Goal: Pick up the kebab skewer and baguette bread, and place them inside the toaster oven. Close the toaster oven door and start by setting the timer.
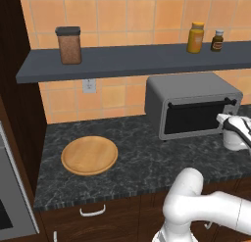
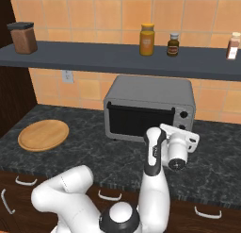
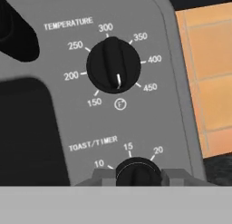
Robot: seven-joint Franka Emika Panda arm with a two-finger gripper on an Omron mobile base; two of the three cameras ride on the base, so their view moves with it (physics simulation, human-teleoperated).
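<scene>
The grey toaster oven (image 1: 186, 89) (image 2: 150, 93) stands on the dark counter, and its dark glass door (image 1: 196, 117) (image 2: 136, 121) is closed. My gripper (image 1: 226, 120) (image 2: 180, 131) is pressed against the control panel at the oven's right end. In the hand view the gripper (image 3: 136, 175) is shut on the black toast/timer knob (image 3: 137, 169), with a fingertip (image 3: 97, 177) on each side of it. The temperature knob (image 3: 113, 64) sits above. The kebab skewer and the baguette bread are hidden.
A round wooden board (image 1: 89, 155) (image 2: 44, 135) lies on the counter left of the oven. On the wall shelf (image 1: 122, 62) above are a brown jar (image 1: 69, 45), a yellow bottle (image 1: 195, 37) and a dark bottle (image 1: 217, 40). A steel appliance (image 1: 10, 202) borders the counter's left end.
</scene>
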